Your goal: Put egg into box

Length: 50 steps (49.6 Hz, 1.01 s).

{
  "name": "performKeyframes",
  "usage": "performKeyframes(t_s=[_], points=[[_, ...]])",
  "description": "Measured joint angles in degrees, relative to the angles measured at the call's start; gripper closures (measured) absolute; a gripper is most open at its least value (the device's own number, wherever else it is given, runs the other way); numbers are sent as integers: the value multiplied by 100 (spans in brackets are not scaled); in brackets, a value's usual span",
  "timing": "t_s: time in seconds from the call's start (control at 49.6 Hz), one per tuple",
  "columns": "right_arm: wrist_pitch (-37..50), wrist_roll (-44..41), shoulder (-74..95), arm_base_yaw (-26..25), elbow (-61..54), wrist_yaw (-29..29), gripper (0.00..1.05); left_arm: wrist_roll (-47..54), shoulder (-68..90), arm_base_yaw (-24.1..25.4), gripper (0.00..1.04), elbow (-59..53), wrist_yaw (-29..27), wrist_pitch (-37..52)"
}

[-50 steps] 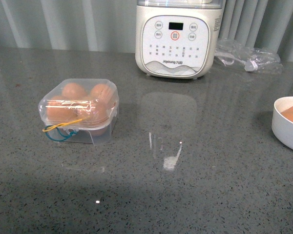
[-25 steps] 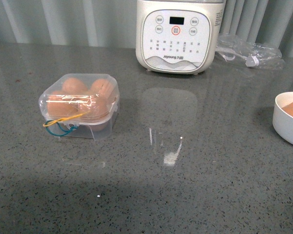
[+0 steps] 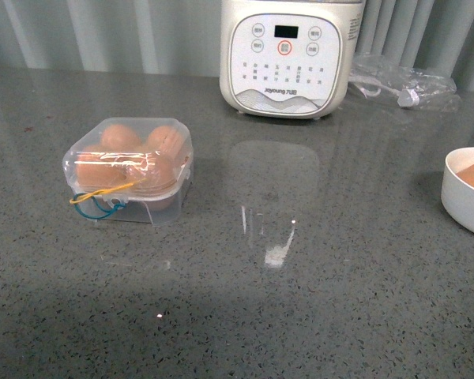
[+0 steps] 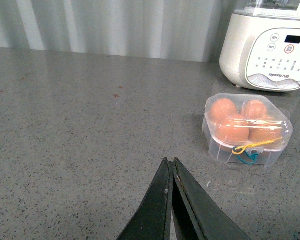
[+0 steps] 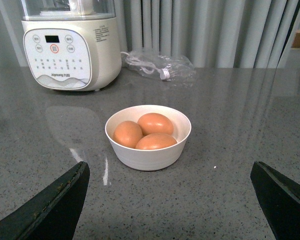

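The box (image 3: 130, 170) is a small clear plastic case on the left of the grey counter. Its lid is down over several brown eggs, and yellow and blue elastic loops hang at its front. The left wrist view also shows the box (image 4: 247, 127), well beyond my left gripper (image 4: 170, 161), which is shut and holds nothing. Three brown eggs (image 5: 155, 123) lie in a round white bowl (image 5: 148, 156). Any of them could be the egg. My right gripper (image 5: 169, 172) stands wide open just short of that bowl. In the front view, neither arm shows.
A cream Joyoung cooker (image 3: 284, 55) stands at the back of the counter, with a crumpled clear bag and cable (image 3: 403, 83) to its right. The white bowl (image 3: 464, 209) is cut off by the front view's right edge. A grey curtain hangs behind.
The front view has shifted slightly, so the cooker and box sit a little higher in the frame. Nothing on the counter has moved relative to anything else.
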Motion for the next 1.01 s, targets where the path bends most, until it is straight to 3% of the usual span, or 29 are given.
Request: performKeyframes(t_s=[0.121, 0.222, 0.463, 0.725, 0.846, 1.008], points=[[0, 0, 0, 0, 0, 0, 7, 0, -192, 0, 101, 0, 0, -190], [0, 0, 0, 0, 0, 2, 7, 2, -896, 0, 101, 2, 2, -1093], [0, 0, 0, 0, 0, 2, 7, 0, -1147, -2, 101, 2, 2, -1187], [0, 0, 0, 0, 0, 0, 7, 2, -1150, -2, 61, 2, 0, -1187], [0, 0, 0, 0, 0, 0, 7, 2, -1150, -2, 38, 2, 0, -1187], [0, 0, 0, 0, 0, 0, 7, 2, -1150, -2, 16, 2, 0, -1187]])
